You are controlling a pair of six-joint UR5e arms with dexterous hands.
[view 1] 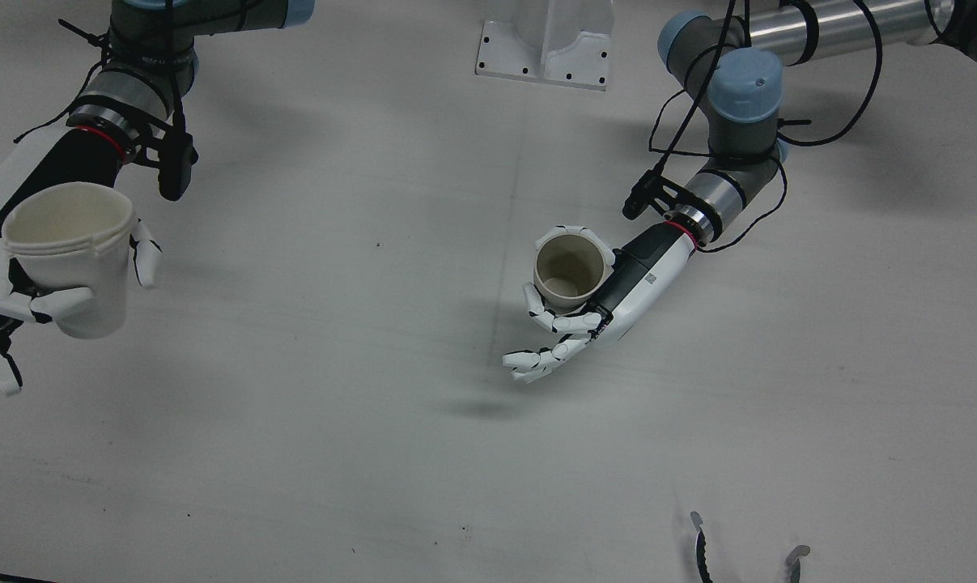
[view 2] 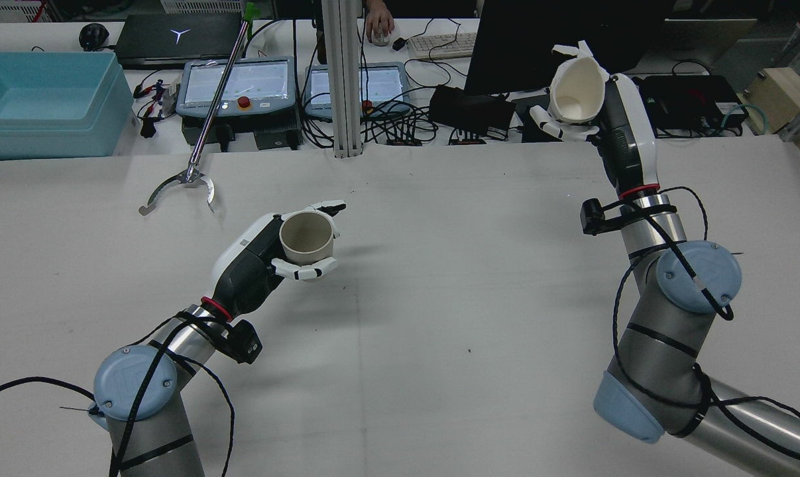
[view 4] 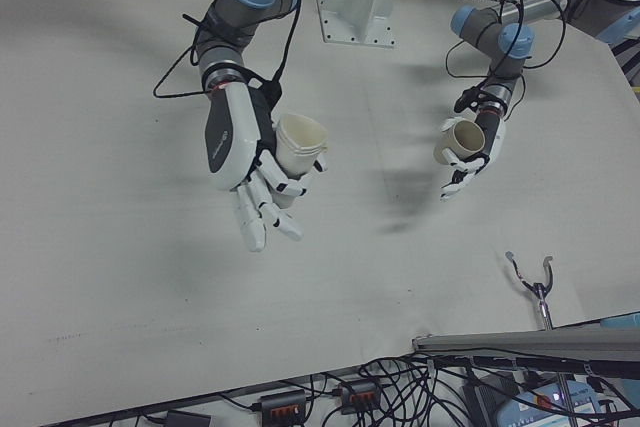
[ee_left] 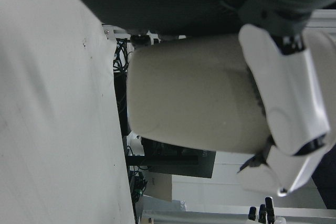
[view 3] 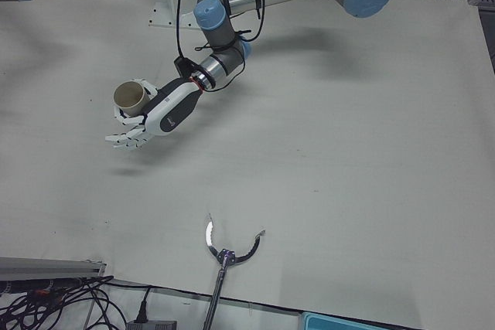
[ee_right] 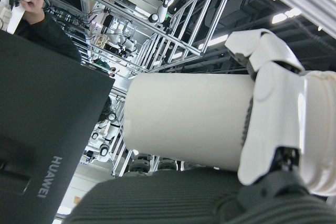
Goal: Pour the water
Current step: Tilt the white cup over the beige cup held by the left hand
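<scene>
My left hand (view 1: 630, 287) is shut on a small beige cup (view 1: 569, 271), upright well above the table near its middle; no water shows inside it. The rear view shows this cup (view 2: 307, 235) in the left hand (view 2: 250, 262), as does the left-front view, cup (view 3: 131, 96). My right hand (view 1: 19, 267) is shut on a larger white cup (view 1: 71, 251) with a ribbed rim, raised high at the table's far side. In the rear view that white cup (view 2: 575, 86) leans with its mouth toward the robot. The two cups are far apart.
A long-handled grabber lies with its claw (view 2: 181, 182) on the table at the operators' edge, claw (view 3: 230, 249). The white pedestal base (view 1: 545, 48) stands at the robot's side. Beyond the table are a blue bin (view 2: 42, 99), screens, cables and a person's hand (view 2: 376, 30).
</scene>
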